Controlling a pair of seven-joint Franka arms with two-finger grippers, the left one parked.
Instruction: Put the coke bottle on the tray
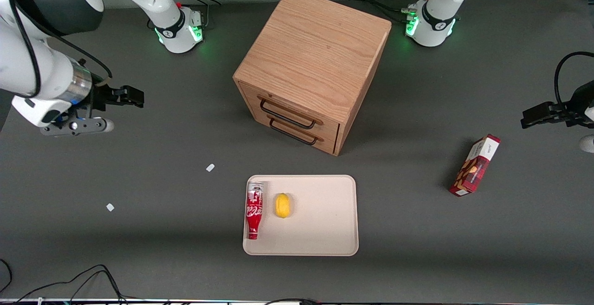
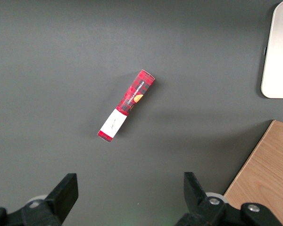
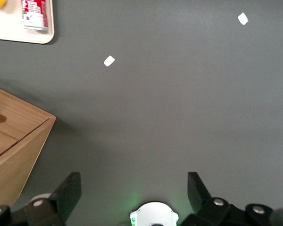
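Observation:
The coke bottle (image 1: 254,210) lies on its side on the cream-beige tray (image 1: 320,230), along the tray's edge toward the working arm's end, red cap pointing toward the front camera. Its silver base end also shows in the right wrist view (image 3: 35,14), on the tray's corner (image 3: 19,35). My right gripper (image 1: 132,96) is open and empty, held above the table well away from the tray toward the working arm's end, farther from the front camera than the tray. In the right wrist view the gripper (image 3: 133,188) has grey table and a white robot base between its fingers.
A yellow lemon (image 1: 282,205) lies on the tray beside the bottle. A wooden two-drawer cabinet (image 1: 313,68) stands farther from the camera than the tray. A red snack box (image 1: 474,165) lies toward the parked arm's end. Two small white scraps (image 1: 210,167) (image 1: 110,207) lie on the table.

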